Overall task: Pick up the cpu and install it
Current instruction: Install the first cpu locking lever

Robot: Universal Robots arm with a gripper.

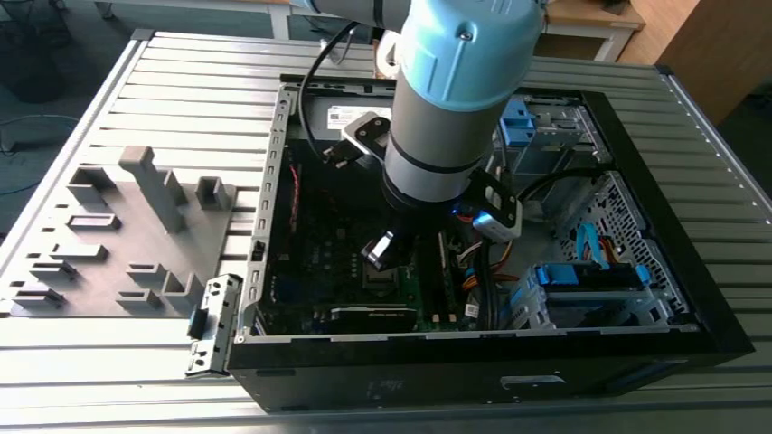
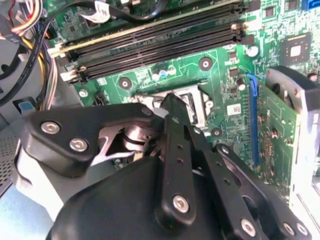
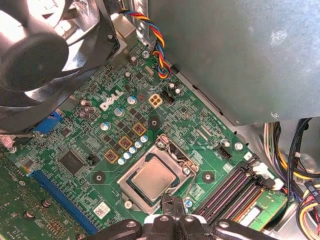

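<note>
Your cpu point(image 3: 153, 176) already lies in its socket point(image 3: 131, 192) on the green motherboard point(image 3: 85, 145), silver-grey face up, with the socket frame around it and the load lever point(image 3: 186, 192) apparently not latched over it. Your end effector point(image 3: 172, 212) hangs just above the socket's edge nearest the memory slots point(image 3: 232, 192). In both wrist views its black fingers point(image 2: 176, 150) sit drawn in close together and hold nothing.

Treat the chip as light, thin and stiff, with a smooth metal lid that will slip under hard pads. I judge its underside contacts and the socket pins to be fragile, so any sideways scrape could do harm. If you must take hold of it, take it by two opposite edges, kept flat, never tilted.

A white maker's logo is printed on the board beside the capacitors; small white stickers carry print too fine to read. In the exterior view, the open computer case point(image 1: 289, 181) lies on the slatted desk point(image 1: 181, 81).
</note>
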